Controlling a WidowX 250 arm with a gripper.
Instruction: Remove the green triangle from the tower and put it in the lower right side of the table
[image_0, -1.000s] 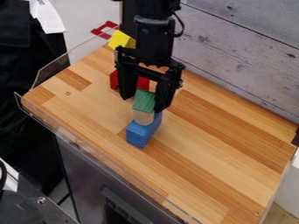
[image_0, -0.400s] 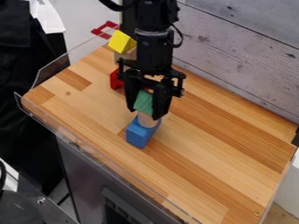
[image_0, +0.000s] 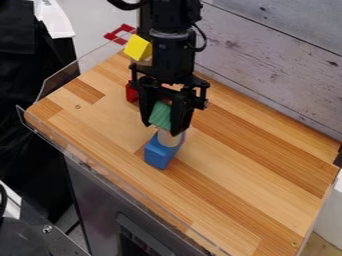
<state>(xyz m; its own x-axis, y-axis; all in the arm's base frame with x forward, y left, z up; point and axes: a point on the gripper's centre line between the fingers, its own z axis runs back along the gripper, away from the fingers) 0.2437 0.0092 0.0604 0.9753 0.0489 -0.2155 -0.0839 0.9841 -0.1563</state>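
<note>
My gripper (image_0: 161, 127) hangs over the left-centre part of the table, its fingers closed around the green triangle (image_0: 160, 115). The triangle sits tilted between them, just above the pale wooden cylinder (image_0: 169, 139); I cannot tell whether the two touch. That cylinder stands on the blue block (image_0: 159, 154), the tower's base, and is partly covered by one finger.
Behind the gripper to the left is a red block (image_0: 131, 93), partly hidden. A yellow block (image_0: 137, 47) rests higher up at the table's far left corner. Clear plastic guards edge the wooden table (image_0: 254, 175), and a plank wall runs behind it.
The fingers have come down around the green triangle and drawn together on it. The triangle has tilted and shifted slightly left with the gripper, and the cylinder's position has changed a little.
</note>
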